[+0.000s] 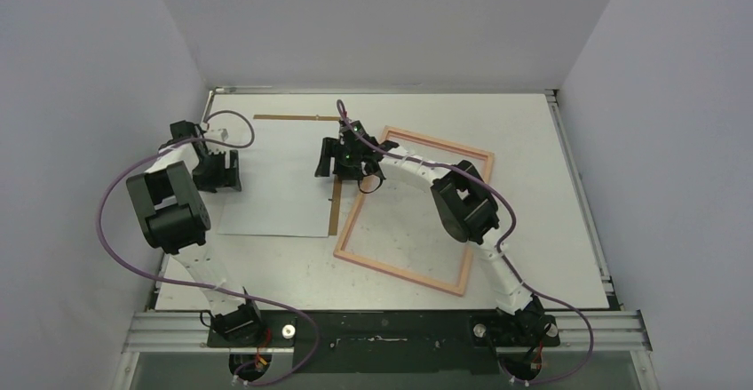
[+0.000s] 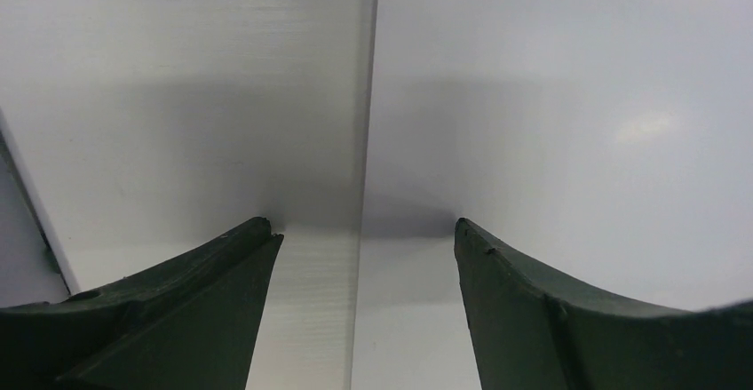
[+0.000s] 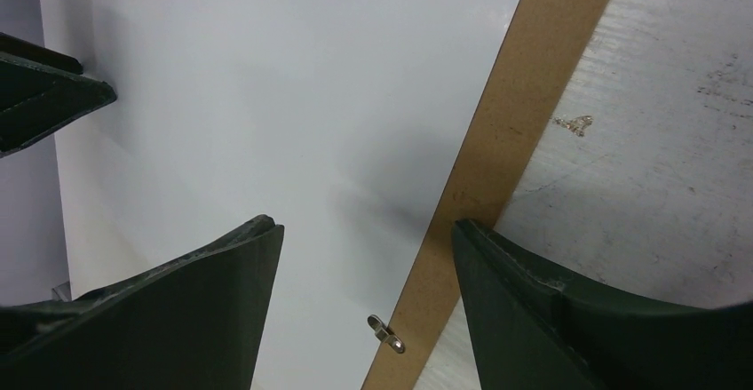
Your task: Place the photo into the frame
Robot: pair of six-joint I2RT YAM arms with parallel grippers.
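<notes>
Pale walls (image 1: 382,17) box in a scuffed white table (image 1: 533,186), with the arms reaching out from its near edge. The photo (image 1: 275,177) lies flat on the left half, white side up, on top of a brown backing panel (image 1: 334,212) whose strips peek out along its far and right edges. The frame (image 1: 400,273) rests just beside it to the right, skewed against the sheet, one long side close to the panel's strip.

The left end effector (image 1: 217,172) sits low at the photo's left edge with its fingers spread apart, the paper's edge running between them and nothing held. The right end effector (image 1: 348,161) hovers over the opposite edge, also spread wide and empty, straddling the photo's border and the brown strip; a small metal clip (image 3: 386,334) lies on that strip below it.

The trouble from here is likely the lift. The sheet lies flush on the panel (no lip to get under), so a finger may skid across it, crease an edge, or pinch the panel along with the paper. If one side rises first, the photo could buckle or slide. The frame's tilt means the sheet must also be turned to fit, or a corner will ride up on the border.
</notes>
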